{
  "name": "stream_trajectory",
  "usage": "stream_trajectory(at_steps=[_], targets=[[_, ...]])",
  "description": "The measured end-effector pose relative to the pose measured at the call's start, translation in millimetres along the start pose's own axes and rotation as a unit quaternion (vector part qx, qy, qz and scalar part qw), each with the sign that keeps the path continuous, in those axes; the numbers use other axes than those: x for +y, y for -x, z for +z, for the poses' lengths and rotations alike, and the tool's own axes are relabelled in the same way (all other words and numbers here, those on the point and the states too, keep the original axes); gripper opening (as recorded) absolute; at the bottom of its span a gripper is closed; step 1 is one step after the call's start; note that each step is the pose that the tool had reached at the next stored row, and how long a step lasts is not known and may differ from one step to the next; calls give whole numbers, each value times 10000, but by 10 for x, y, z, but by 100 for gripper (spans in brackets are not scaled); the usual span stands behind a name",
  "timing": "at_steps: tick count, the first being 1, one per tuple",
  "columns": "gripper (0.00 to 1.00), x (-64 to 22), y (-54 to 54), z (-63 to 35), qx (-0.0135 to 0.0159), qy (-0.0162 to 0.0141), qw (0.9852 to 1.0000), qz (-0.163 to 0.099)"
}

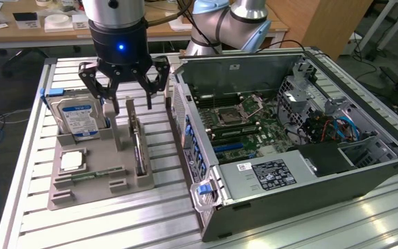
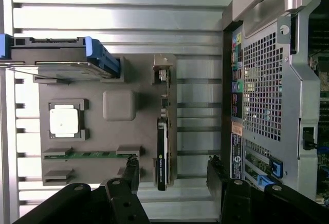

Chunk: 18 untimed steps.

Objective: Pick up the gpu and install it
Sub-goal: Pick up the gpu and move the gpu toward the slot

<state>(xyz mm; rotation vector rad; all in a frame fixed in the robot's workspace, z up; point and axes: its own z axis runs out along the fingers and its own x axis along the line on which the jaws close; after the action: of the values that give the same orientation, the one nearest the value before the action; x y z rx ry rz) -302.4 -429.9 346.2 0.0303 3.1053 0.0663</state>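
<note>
Slatted aluminium table [image 1: 116, 228], grey parts tray [image 1: 88, 194] beside open computer case [image 1: 365, 176]: gripper [image 1: 125, 97] above gpu [image 1: 138, 142].
Fingers [image 2: 217, 178] spread wide, holding nothing. Gpu stands on edge in its tray slot, below and between them, off-centre toward one. Long axis runs across the closing line, broad faces toward the pads. No contact yet.

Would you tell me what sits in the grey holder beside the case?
The gpu on edge, an upright hard drive, a processor chip, a memory stick; the holder hides the gpu's and drive's lower edges.
</note>
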Motion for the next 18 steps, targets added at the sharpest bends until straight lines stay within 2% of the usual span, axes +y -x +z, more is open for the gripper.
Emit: stream_trajectory(at_steps=[18], targets=[[65,-2,-2,51,-15,0,10000,-1]])
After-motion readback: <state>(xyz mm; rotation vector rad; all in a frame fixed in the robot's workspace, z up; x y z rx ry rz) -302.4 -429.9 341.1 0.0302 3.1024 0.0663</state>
